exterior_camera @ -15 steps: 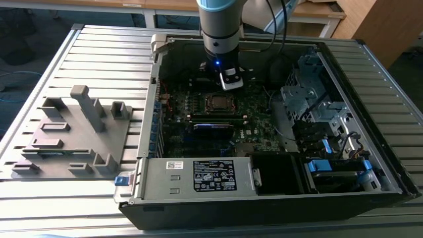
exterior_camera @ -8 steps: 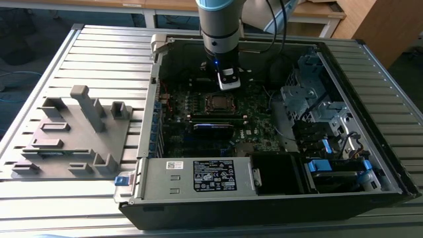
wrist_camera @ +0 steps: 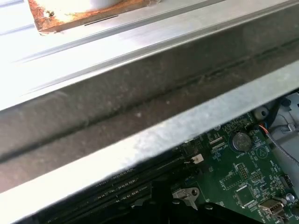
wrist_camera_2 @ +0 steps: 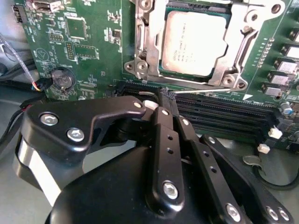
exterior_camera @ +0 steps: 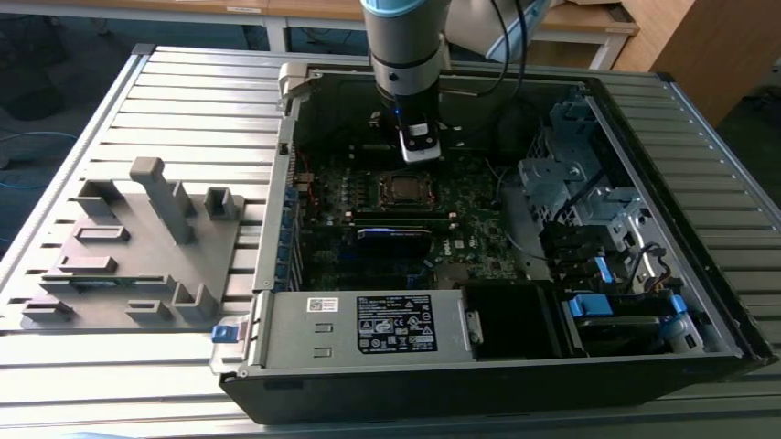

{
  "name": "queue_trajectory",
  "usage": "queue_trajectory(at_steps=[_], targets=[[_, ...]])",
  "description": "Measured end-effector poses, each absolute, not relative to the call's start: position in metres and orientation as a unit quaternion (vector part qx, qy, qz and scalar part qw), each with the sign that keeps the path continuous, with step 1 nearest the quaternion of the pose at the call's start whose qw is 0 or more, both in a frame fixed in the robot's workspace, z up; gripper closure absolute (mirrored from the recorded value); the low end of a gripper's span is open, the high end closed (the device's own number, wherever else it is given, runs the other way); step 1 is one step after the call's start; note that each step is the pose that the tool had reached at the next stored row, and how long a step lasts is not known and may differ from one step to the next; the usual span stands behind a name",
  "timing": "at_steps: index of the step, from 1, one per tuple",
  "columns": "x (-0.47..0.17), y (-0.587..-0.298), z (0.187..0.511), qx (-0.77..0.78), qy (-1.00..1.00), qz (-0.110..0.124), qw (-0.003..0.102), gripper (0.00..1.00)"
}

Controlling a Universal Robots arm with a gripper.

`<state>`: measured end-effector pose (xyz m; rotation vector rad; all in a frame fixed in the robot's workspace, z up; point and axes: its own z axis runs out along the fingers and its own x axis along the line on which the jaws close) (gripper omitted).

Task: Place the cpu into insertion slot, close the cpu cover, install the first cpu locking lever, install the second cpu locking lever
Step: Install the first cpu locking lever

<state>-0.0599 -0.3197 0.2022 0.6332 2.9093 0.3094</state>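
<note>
- Your gripper (wrist_camera_2: 164, 95) sits at six o'clock, fingers pressed together, tips at the memory slots (wrist_camera_2: 224, 112).
- At twelve o'clock the cpu (wrist_camera_2: 195, 43) lies in the insertion slot (wrist_camera_2: 164, 70), with the cpu cover (wrist_camera_2: 243, 28) down around it.

The cpu (wrist_camera_2: 195, 43) has a dull, matt silver-grey metal top; the cpu cover (wrist_camera_2: 145, 42) around it is shiny bare metal. The gripper (wrist_camera_2: 164, 100) is smooth black plastic with bright screws. The motherboard (wrist_camera_2: 93, 37) looks glossy green
</note>
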Motion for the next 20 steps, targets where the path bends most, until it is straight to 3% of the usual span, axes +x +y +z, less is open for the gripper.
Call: queue_trajectory(at_steps=[4, 13, 20], targets=[[-0.063, -0.32, 0.201, 0.211, 0.969, 0.104, 0.077, 0.89], [-0.068, -0.32, 0.198, 0.208, 0.967, 0.108, 0.097, 0.89], [-0.072, -0.318, 0.198, 0.208, 0.967, 0.109, 0.099, 0.89]])
